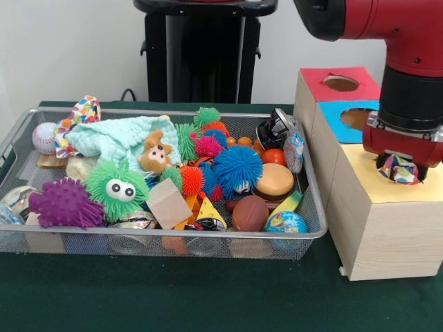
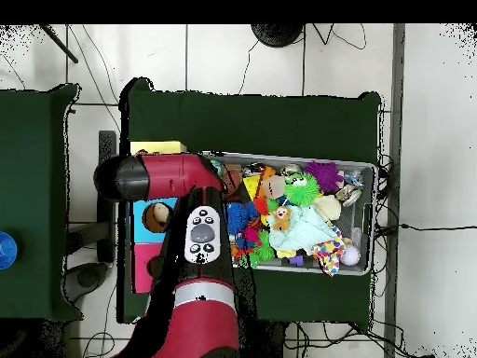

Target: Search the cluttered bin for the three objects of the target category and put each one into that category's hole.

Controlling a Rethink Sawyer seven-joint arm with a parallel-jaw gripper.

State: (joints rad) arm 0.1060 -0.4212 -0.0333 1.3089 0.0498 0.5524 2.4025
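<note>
My gripper [image 1: 400,171] hangs low over the yellow top [image 1: 363,181] of the pale wooden box, right of the wire-mesh bin [image 1: 173,235]. It is open over a small white cloth piece with coloured triangles [image 1: 399,169], right at the hole, which is mostly hidden behind it. A second printed cloth piece [image 1: 84,111] lies at the bin's back left corner; it also shows in the overhead view [image 2: 328,254]. I see no third piece. In the overhead view the arm [image 2: 200,233] hides the gripper and most of the yellow top [image 2: 156,147].
The blue-topped box's hole [image 1: 356,119] and red-topped box's hole [image 1: 341,83] lie behind the yellow box. The bin holds a mint-green cloth [image 1: 118,135], a green pom-pom with eyes [image 1: 118,187], a purple spiky ball [image 1: 64,203], a blue pom-pom [image 1: 237,168] and a baseball [image 1: 43,137].
</note>
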